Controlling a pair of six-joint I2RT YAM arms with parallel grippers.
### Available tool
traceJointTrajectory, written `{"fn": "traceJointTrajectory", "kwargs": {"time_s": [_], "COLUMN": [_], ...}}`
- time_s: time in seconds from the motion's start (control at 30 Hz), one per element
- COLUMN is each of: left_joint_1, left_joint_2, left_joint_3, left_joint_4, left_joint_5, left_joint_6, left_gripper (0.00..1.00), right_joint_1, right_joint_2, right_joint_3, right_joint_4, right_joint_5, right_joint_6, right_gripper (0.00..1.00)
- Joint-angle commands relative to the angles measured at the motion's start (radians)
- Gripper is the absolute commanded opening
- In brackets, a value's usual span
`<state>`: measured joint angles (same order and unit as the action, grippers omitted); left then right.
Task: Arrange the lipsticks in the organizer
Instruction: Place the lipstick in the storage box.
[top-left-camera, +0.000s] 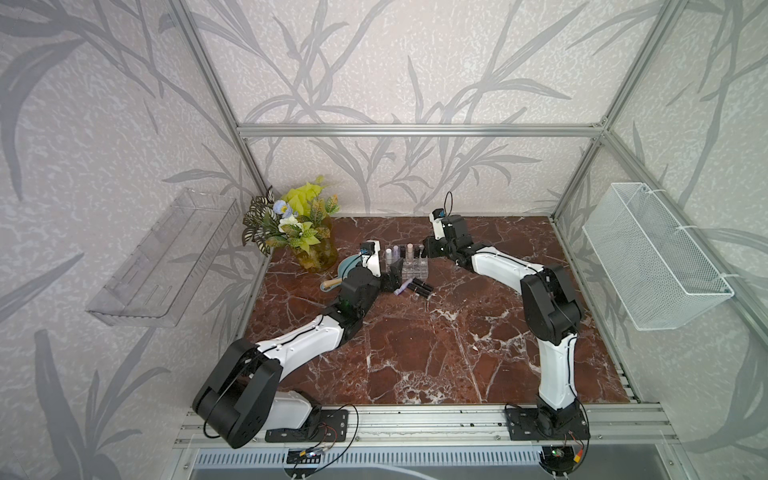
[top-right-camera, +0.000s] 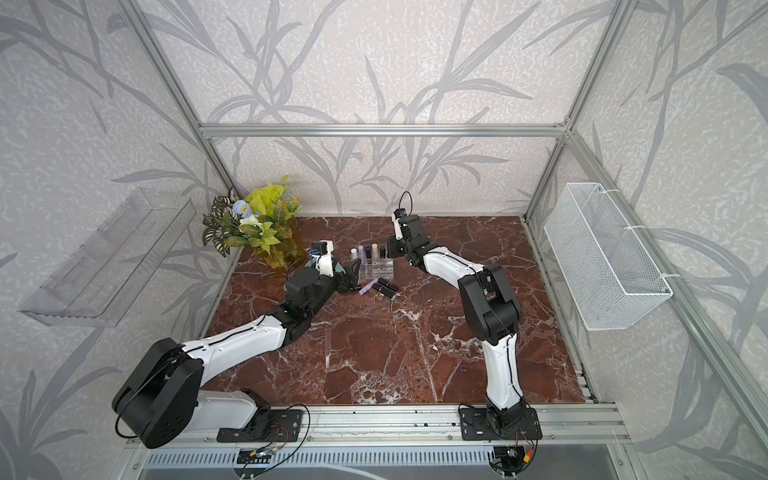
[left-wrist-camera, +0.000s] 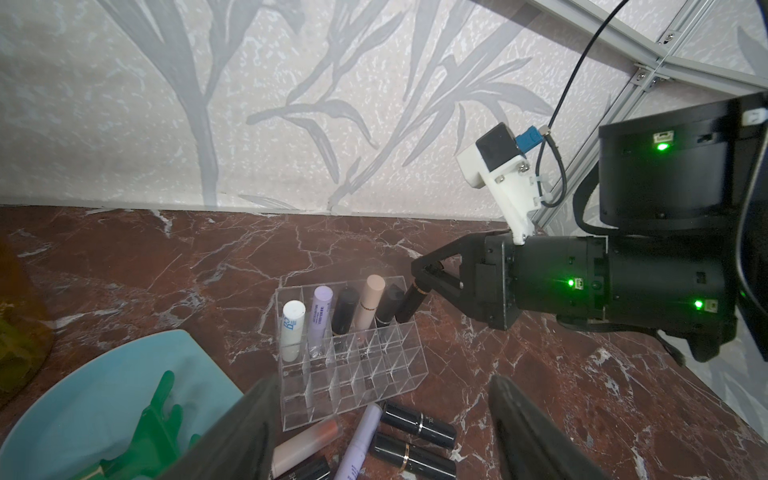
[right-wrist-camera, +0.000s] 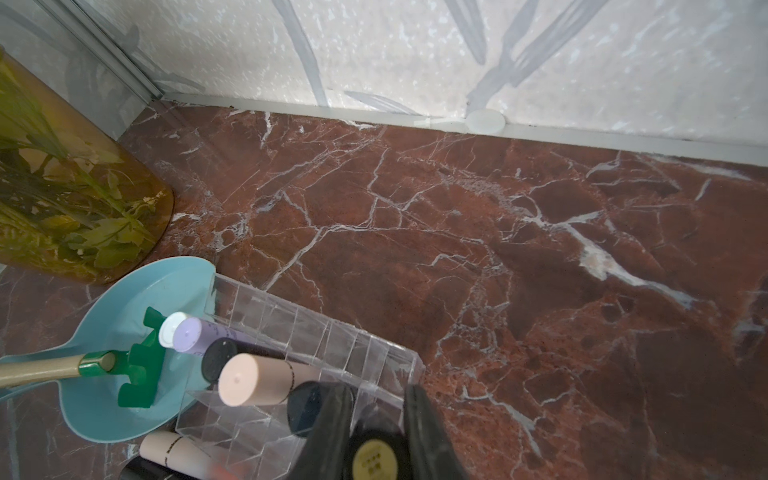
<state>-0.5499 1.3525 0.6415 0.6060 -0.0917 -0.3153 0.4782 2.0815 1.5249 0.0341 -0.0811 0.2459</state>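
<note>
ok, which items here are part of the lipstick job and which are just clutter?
Job: organizer; five standing lipsticks in it; loose lipsticks beside it; black lipstick in right gripper.
Clutter: teal dish, green rake, plant vase, wall tray, mesh basket.

Amber vase of leaves (top-left-camera: 318, 258), green rake (right-wrist-camera: 141, 368) in teal dish (right-wrist-camera: 106, 297), mesh basket (top-left-camera: 648, 257), clear wall tray (top-left-camera: 166, 257)

The organizer (top-left-camera: 413, 272) sits on the bench (top-left-camera: 436, 353). Standing lipsticks (top-left-camera: 398, 252) are in its back row; loose lipsticks (top-left-camera: 419, 287) lie just in front. A dish (top-left-camera: 347, 264) sits left, a plant (top-left-camera: 297, 224) behind that.
</note>
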Motion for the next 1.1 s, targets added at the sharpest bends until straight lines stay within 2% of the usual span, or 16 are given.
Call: {"fn": "traceJointTrajectory", "kwargs": {"time_s": [0.0, 0.23, 0.43, 0.53, 0.7, 0.8, 0.9, 1.07], "left_joint_1": [-0.002, -0.002, -0.002, -0.002, -0.001, -0.002, -0.006, -0.014], "left_joint_2": [0.01, 0.02, -0.014, -0.019, 0.055, 0.134, 0.22, 0.225], "left_joint_3": [0.033, 0.051, 0.069, 0.108, 0.188, 0.259, 0.374, 0.356], "left_joint_4": [0.004, -0.027, -0.089, -0.195, -0.37, -0.454, -0.581, -0.544], "left_joint_5": [0.012, 0.021, 0.005, 0.024, 0.092, 0.141, 0.161, 0.113], "left_joint_6": [-0.001, 0.014, 0.06, 0.111, 0.175, 0.15, 0.091, 0.038], "left_gripper": [0.8, 0.8, 0.81, 0.81, 0.82, 0.81, 0.8, 0.8], "right_joint_1": [0.006, 0.01, 0.016, 0.021, 0.022, 0.022, 0.022, 0.061], "right_joint_2": [0.013, 0.006, -0.077, -0.164, -0.331, -0.422, -0.451, -0.455], "right_joint_3": [0.034, 0.034, -0.018, -0.096, -0.227, -0.265, -0.246, -0.255], "right_joint_4": [0.012, 0.0, -0.043, -0.058, -0.102, -0.153, -0.247, -0.355], "right_joint_5": [0.014, 0.015, -0.001, 0.004, -0.005, 0.001, -0.019, -0.071], "right_joint_6": [-0.014, -0.017, -0.018, -0.015, -0.005, -0.018, -0.044, -0.09], "right_gripper": [0.17, 0.49, 0.66, 0.68, 0.69, 0.69, 0.68, 0.65]}}
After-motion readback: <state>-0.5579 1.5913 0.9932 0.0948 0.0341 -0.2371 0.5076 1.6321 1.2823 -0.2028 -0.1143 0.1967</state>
